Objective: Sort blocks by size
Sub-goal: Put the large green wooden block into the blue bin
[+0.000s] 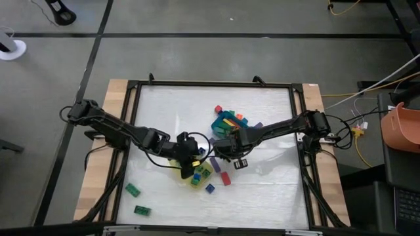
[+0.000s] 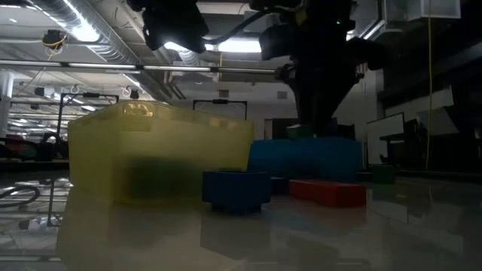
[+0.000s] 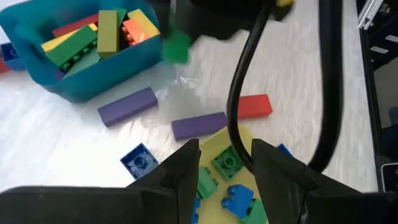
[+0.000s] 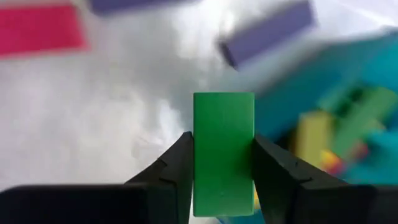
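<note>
My right gripper (image 1: 222, 145) is shut on a green bar block (image 4: 224, 149), above the table beside the teal-blue tray (image 1: 226, 124), which holds several longer bars (image 3: 93, 37). The green block also shows in the left wrist view (image 3: 177, 46). My left gripper (image 3: 227, 163) is open and empty over the yellow tray (image 1: 200, 176), which holds small green and blue cubes (image 3: 239, 196). Purple bars (image 3: 127, 106), a red bar (image 3: 255, 106) and a blue cube (image 3: 140, 160) lie flat on the table between the trays. My right gripper pinches the green bar's two long sides (image 4: 198, 162) between its two fingers, which lie along the bar. The fingers come from above, pointing down. The bar hangs clear of the table, one end pointing down past the fingertips.
Two green blocks (image 1: 136, 198) lie loose near the table's front left. A red block (image 1: 226, 178) and a blue cube (image 1: 210, 188) lie right of the yellow tray. A blue cube (image 1: 218, 109) sits beyond the teal-blue tray. A black frame (image 1: 296, 131) edges the table.
</note>
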Tool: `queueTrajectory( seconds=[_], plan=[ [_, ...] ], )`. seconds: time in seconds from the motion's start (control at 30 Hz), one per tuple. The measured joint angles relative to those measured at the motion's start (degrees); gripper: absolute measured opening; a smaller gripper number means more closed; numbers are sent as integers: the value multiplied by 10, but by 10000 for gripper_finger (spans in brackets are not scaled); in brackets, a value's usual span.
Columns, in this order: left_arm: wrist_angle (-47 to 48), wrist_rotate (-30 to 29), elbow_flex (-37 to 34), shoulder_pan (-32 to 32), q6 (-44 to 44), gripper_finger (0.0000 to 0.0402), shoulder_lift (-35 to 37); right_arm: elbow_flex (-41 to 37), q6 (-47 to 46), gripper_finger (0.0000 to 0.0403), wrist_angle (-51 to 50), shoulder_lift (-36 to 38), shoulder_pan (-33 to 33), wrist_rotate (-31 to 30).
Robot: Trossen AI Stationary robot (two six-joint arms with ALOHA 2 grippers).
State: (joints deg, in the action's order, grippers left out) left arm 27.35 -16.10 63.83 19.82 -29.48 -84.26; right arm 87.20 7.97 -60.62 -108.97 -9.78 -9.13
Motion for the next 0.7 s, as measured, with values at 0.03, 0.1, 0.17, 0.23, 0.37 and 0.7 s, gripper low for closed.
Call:
queueTrajectory(
  seconds=[0.03, 0.1, 0.17, 0.23, 0.37, 0.7],
  plan=[
    [0, 0, 0, 3, -2, 134, 0, 6, 0, 133, -17, 0, 0, -20],
    [-1, -2, 0, 8, -3, 134, 0, 14, 0, 144, -43, 0, 0, -65],
    [0, -2, 0, 11, -3, 134, 0, 14, 0, 152, -56, 0, 0, -118],
    [13, 10, -1, 14, -6, 133, 0, 14, 2, 155, -76, 1, 2, -169],
    [26, 17, -4, 23, -32, 134, -2, 4, 1, 158, -74, 3, 14, -204],
    [69, 96, -2, 78, -185, 134, -2, 0, -1, 160, -83, 3, 43, -193]
  ],
)
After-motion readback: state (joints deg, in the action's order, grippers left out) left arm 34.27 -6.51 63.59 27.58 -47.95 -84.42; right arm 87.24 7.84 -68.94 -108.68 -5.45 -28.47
